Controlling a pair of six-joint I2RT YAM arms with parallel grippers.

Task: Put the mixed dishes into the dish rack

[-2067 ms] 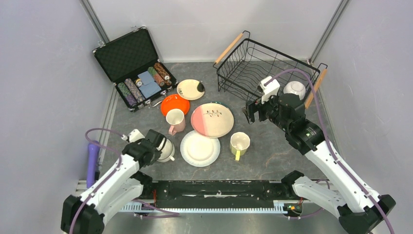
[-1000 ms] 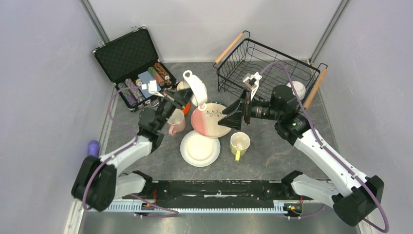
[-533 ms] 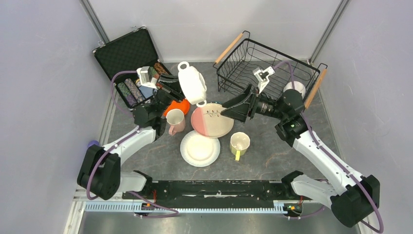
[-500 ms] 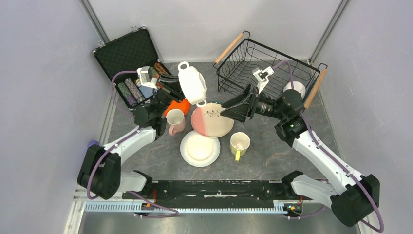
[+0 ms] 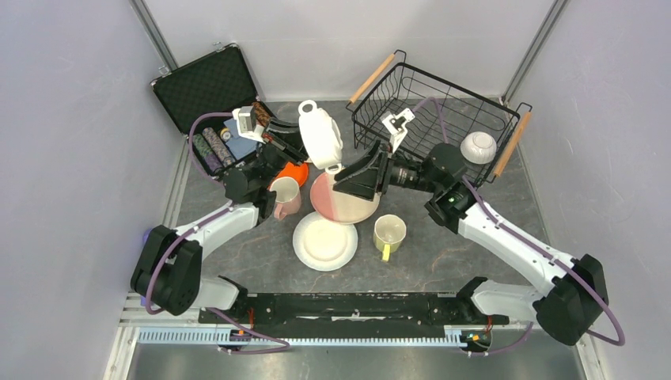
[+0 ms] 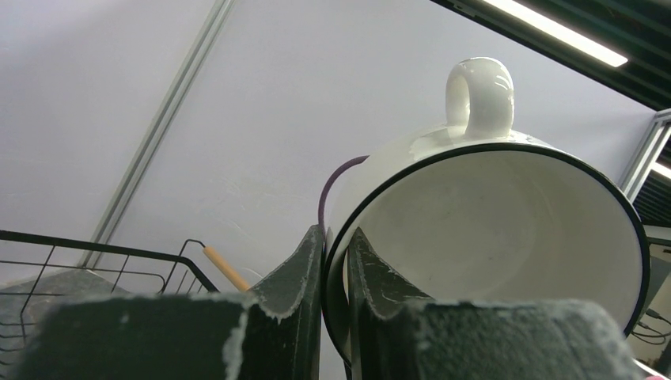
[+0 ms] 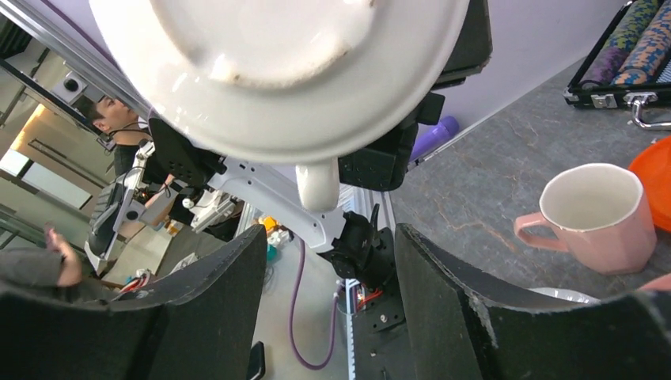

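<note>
Now: your left gripper (image 6: 336,237) pinches the white mug (image 5: 320,141) by its rim | mug raised just left of dish rack (image 5: 372,78), outside it | your right gripper (image 7: 331,231) also left of rack, jaws spread, holding nothing

blocked: right claw (image 5: 348,184) beside white mug (image 5: 320,142) aloft | open: dish rack (image 5: 372,77) left of bowl (image 5: 479,146)

Pale grey walls (image 5: 71,158), dk marbled tabletop (image 5: 443,269) w/ strip lights (image 6: 554,32) overhead
</note>
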